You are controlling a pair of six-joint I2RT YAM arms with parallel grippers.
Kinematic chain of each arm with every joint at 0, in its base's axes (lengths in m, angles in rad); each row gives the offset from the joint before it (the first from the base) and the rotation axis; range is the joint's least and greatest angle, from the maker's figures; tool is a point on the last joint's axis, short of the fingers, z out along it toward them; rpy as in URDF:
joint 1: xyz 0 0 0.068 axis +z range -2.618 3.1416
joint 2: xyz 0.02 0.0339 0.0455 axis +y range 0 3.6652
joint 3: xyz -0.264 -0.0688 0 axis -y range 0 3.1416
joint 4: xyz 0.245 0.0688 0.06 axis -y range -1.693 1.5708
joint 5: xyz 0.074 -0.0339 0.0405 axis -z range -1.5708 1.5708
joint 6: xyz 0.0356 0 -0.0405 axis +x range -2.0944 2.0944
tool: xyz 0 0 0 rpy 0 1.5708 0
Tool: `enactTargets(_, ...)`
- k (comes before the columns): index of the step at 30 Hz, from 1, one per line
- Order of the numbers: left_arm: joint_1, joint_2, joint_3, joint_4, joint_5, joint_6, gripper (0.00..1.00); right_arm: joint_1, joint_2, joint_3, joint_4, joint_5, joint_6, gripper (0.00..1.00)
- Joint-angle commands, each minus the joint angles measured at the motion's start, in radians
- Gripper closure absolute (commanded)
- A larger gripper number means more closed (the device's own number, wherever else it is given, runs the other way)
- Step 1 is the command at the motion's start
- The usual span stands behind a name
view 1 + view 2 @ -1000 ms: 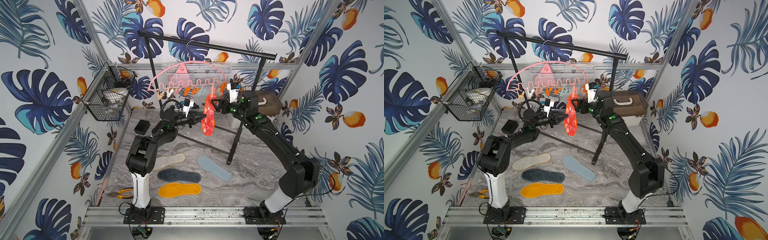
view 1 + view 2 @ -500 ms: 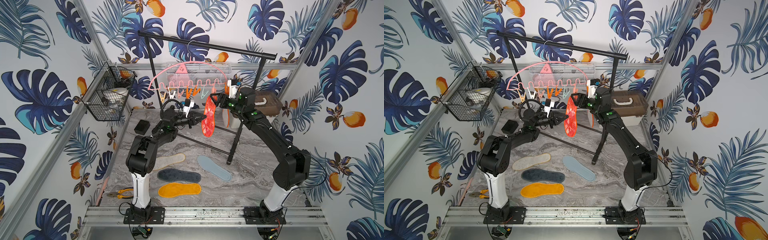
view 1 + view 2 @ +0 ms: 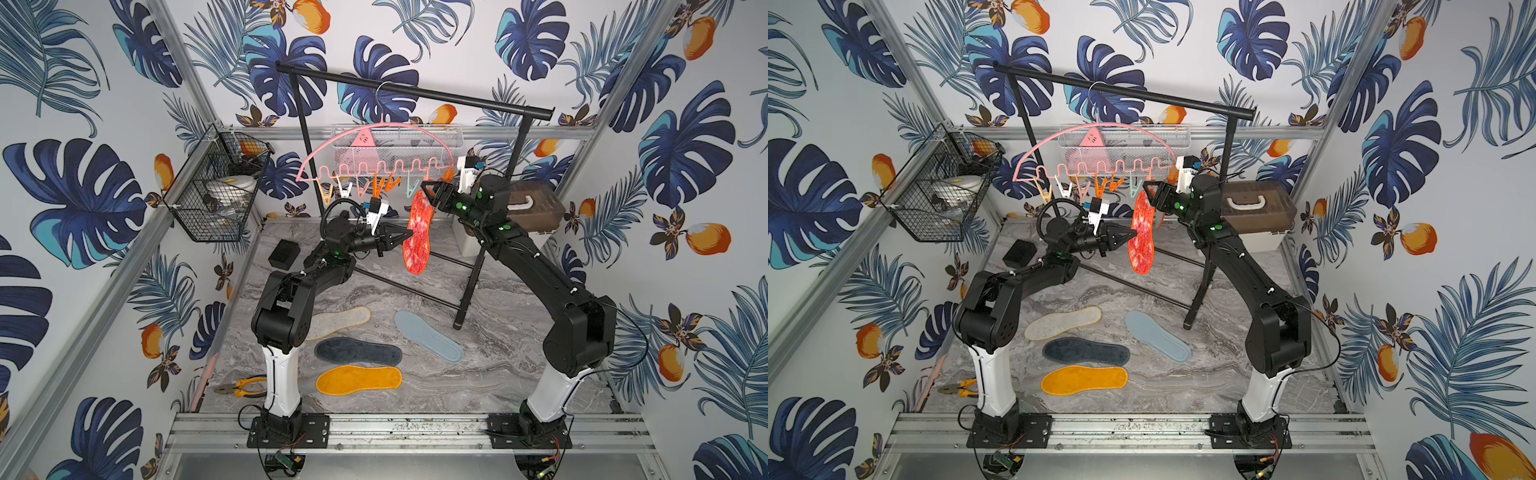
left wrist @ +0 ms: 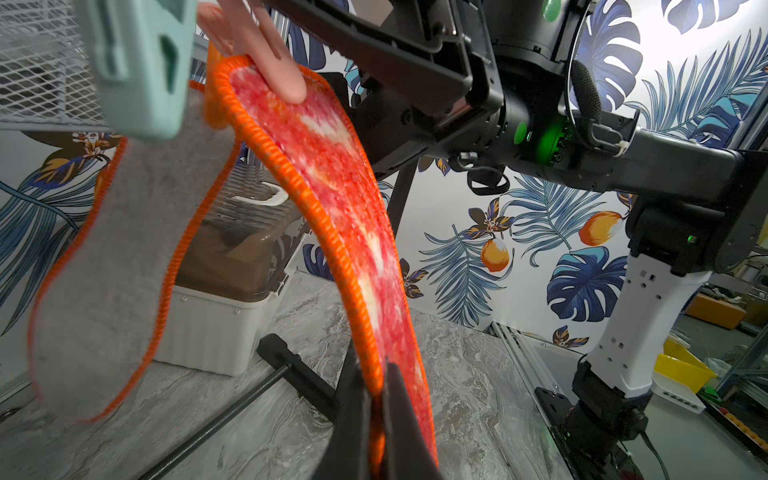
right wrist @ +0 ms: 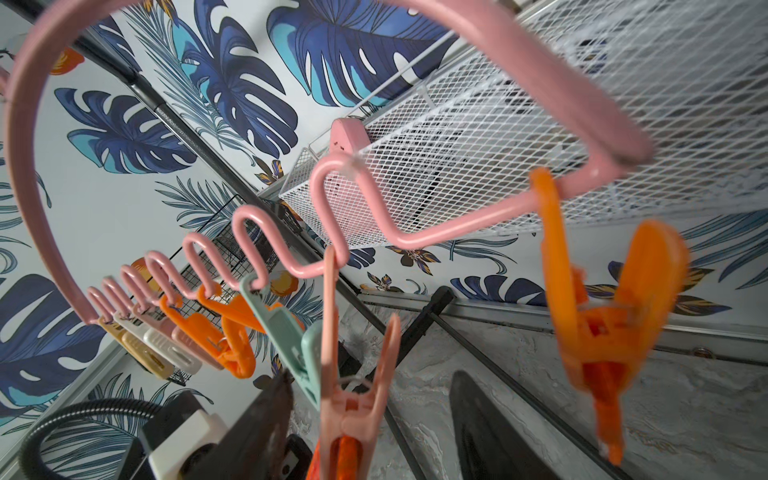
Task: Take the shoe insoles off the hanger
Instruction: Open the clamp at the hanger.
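One red insole hanging vertically, left fingers clenched on its edge, right fingers parted round its clip.

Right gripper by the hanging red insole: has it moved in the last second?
Yes. The right gripper has risen toward the black rail, its jaws now either side of the pink clip.

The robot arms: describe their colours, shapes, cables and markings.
The left arm and right arm are black with boxy joints, each on a white column. Green lights dot them. White camera blocks sit behind tapered black jaws; a black cable loops over the left wrist.
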Motion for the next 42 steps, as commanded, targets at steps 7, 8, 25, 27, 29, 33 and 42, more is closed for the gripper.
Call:
enactTargets(7, -0.010, -0.012, -0.009, 0.053, 0.030, -0.011, 0.99, -0.002, 0.019, 0.033, 0.016, 0.004, 0.009, 0.46)
enactTargets(8, -0.010, -0.012, -0.010, 0.050, 0.030, -0.010, 0.99, -0.003, 0.021, 0.035, 0.015, 0.001, 0.009, 0.48)
enactTargets(25, -0.010, -0.009, -0.014, 0.042, 0.048, -0.008, 0.99, -0.011, -0.008, -0.003, 0.051, -0.008, 0.024, 0.75)
enactTargets(27, -0.010, -0.009, -0.014, 0.042, 0.048, -0.008, 0.99, -0.011, -0.008, -0.003, 0.052, -0.011, 0.025, 0.77)
enactTargets(29, -0.010, -0.009, -0.016, 0.042, 0.048, -0.006, 0.99, -0.012, -0.008, -0.004, 0.055, -0.013, 0.026, 0.80)
enactTargets(33, -0.010, -0.006, -0.027, 0.044, 0.047, -0.004, 0.99, -0.013, -0.008, -0.004, 0.055, -0.016, 0.027, 0.82)
enactTargets(42, -0.011, -0.033, -0.125, 0.055, 0.063, 0.025, 1.00, -0.017, -0.014, -0.011, 0.061, -0.013, 0.024, 0.79)
